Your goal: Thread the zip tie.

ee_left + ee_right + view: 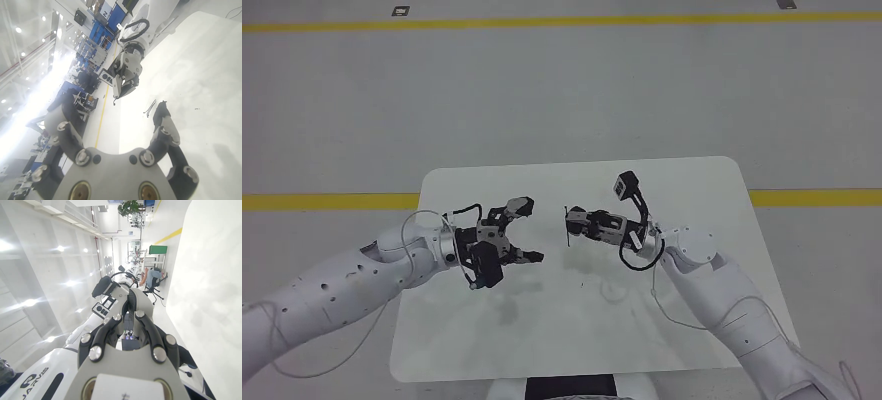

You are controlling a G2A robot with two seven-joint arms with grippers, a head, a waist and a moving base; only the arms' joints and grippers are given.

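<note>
Zip tie [114, 101] hangs pinched in the closed right gripper [573, 222], above the bench [682, 190], with its long axis crossing the gripper tips. The left gripper [532, 231] is spread wide and empty, and faces the tie from just beside.

Left pincer [532, 231] spread, right pincer [570, 222] clamped.

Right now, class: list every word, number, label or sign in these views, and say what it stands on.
Logo lettering on the white arm shell: brand print, left unquoted.
One large letter on a sign in the hall behind: left unquoted.
Dark floor markers: too small to read.
The table and the zip tie in the right gripper: no print.
</note>
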